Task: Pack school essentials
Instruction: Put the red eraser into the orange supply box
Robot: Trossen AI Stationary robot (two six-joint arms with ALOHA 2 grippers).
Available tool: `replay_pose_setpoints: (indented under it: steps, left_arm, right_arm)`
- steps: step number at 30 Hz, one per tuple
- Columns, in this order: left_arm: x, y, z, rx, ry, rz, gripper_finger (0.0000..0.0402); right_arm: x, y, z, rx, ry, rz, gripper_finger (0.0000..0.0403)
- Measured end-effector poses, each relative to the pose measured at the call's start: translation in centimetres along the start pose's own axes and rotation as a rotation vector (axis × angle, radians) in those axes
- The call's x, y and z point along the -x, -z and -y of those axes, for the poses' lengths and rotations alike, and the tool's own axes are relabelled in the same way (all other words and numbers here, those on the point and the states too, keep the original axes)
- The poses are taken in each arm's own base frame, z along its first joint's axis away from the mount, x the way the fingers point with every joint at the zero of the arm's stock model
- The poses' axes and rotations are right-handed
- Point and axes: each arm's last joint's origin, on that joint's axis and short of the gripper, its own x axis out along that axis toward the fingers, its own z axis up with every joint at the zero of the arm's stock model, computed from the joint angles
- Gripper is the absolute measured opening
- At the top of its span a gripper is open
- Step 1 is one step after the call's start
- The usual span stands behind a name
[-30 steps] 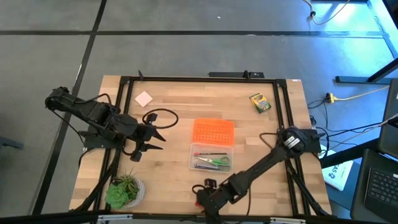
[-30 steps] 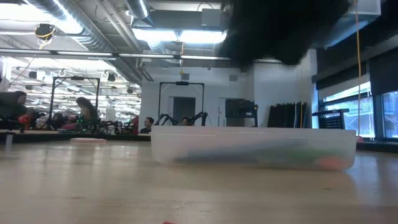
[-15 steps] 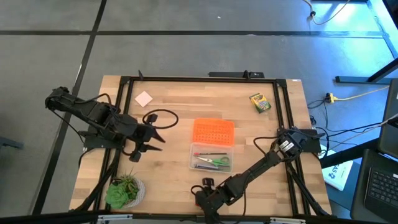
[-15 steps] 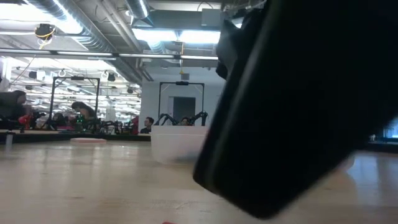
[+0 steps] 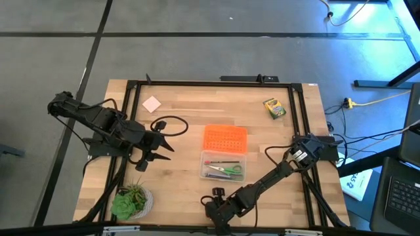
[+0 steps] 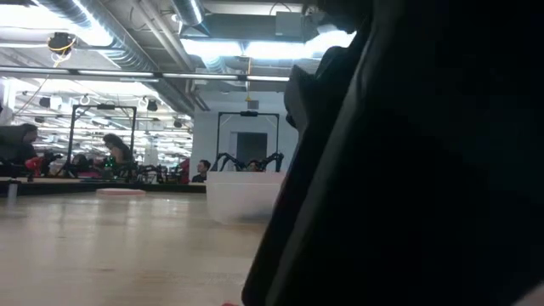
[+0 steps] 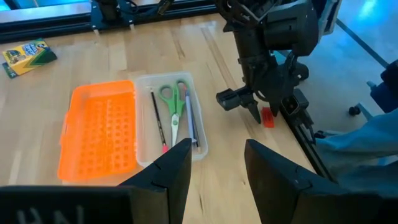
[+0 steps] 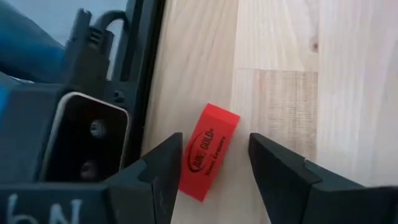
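A small red eraser (image 8: 208,152) lies flat on the wood beside the black frame rail at the table's near edge. My right gripper (image 8: 216,142) is open, with one finger on each side of the eraser; the left wrist view shows it (image 7: 255,106) reaching down there. The clear box (image 5: 223,166) holds green-handled scissors (image 7: 171,104), a thin dark pencil (image 7: 157,118) and a purple pen (image 7: 191,121). The crayon box (image 5: 274,108) and the pink note pad (image 5: 151,103) lie flat near the far edge. My left gripper (image 5: 165,141) waits open at the left. My right gripper reaches down from above with a finger (image 8: 165,168) close along the red eraser's long side (image 8: 189,168). Whether either finger touches the eraser I cannot tell. The eraser lies flat on the table.
The orange perforated lid (image 5: 225,137) lies beside the clear box on its far side. A potted plant (image 5: 130,202) stands at the near left corner. A black cable loop (image 5: 168,124) lies by my left gripper. The right arm (image 6: 408,170) blocks most of the low view.
My right arm has come down by the table's near edge and shifted a little toward the left edge. In the low view it has swung in front of the clear box and now covers most of the picture.
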Motion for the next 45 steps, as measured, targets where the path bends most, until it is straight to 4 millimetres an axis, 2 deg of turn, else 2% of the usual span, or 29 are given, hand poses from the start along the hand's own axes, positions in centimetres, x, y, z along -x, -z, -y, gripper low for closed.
replay_pose_setpoints:
  steps: [15,25,34,38,45]
  left_arm:
    - [0.0,0.0,0.0,0.000,-0.002,0.000,0.0142]
    - [0.0,0.0,0.0,0.000,-0.003,0.000,0.0142]
    - [0.0,0.0,0.0,0.000,-0.003,0.000,0.0142]
    - [0.0,0.0,0.0,0.000,-0.003,0.000,0.0142]
    - [0.0,0.0,0.0,0.000,-0.003,0.001,0.0142]
  right_arm:
    - [-0.5,0.7,0.3,0.002,0.028,-0.059,0.0183]
    - [-0.5,0.8,0.5,-0.125,0.034,-0.074,0.0136]
    - [-0.6,0.6,1.0,-0.161,0.017,-0.095,0.0084]
    - [-0.6,0.4,1.4,-0.227,0.015,-0.101,0.0078]
    - [-0.7,0.2,1.5,-0.189,-0.022,-0.108,0.0086]
